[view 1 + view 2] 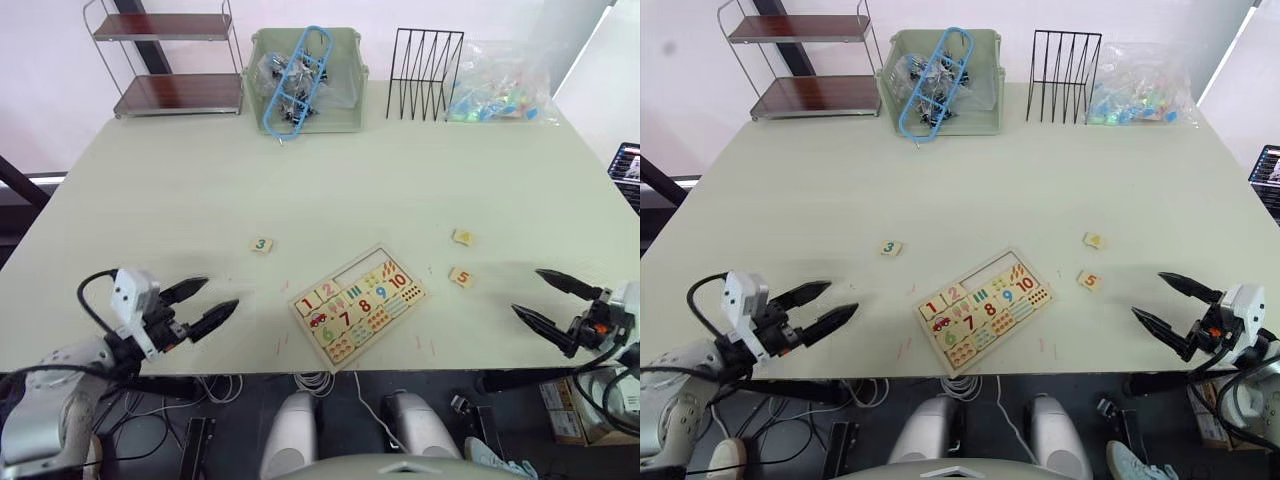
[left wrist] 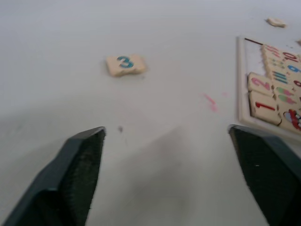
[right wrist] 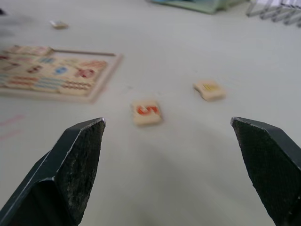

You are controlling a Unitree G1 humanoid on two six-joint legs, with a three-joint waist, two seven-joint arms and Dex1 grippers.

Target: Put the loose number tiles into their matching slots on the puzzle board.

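A: The puzzle board [image 1: 358, 306] sits skewed at the near edge, between the left gripper [image 1: 203, 305] and the right gripper [image 1: 548, 298], both spread wide and empty. A flat tile could skid away under closing fingers.

B: The 5 tile [image 1: 461, 278] lies just left of the right gripper, the yellow-digit tile [image 1: 462, 237] beyond it, and the 3 tile [image 1: 262, 245] is far-right of the left gripper.

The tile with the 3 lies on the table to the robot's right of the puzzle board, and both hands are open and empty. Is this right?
Not quite. The tile with the 3 lies to the robot's left of the puzzle board, as the left eye view shows. The rest holds: the left hand and the right hand are open and empty.
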